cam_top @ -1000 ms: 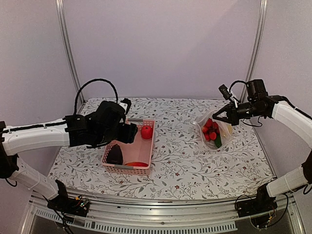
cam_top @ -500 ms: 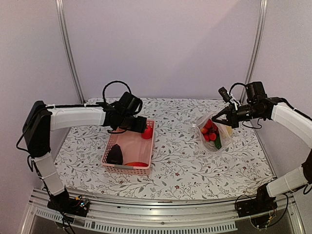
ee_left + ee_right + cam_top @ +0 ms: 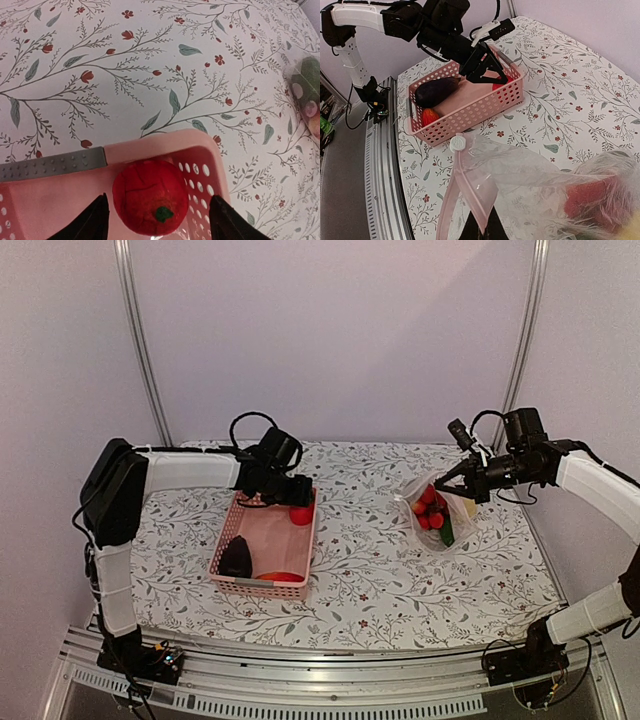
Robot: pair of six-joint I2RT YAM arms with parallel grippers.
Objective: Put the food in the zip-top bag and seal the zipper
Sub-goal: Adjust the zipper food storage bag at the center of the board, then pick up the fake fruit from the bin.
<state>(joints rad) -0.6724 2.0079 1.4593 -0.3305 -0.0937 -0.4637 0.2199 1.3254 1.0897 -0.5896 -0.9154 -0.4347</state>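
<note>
Worktop (image 3: 370, 580): flowered cloth; an open stretch lies between the basket and the bag.
Pink basket (image 3: 262, 587): on the left half; it holds three loose pieces.
Zip-top bag (image 3: 520, 167): on the right, well apart from the basket, mouth lifted; red and green food (image 3: 433, 512) sits inside.
Right tool (image 3: 452, 480): fingers together, clamped on the bag's mouth edge at the pinkish zipper (image 3: 470, 195), below its white slider (image 3: 457, 144).
Left tool (image 3: 159, 198): fingers apart, straddling the red tomato from above; contact cannot be told.
Eggplant (image 3: 237, 558): near left corner of the basket.
Red tomato (image 3: 148, 196): far right basket corner, tight against both walls, with the grey handle strip (image 3: 52, 164) just beside it.
</note>
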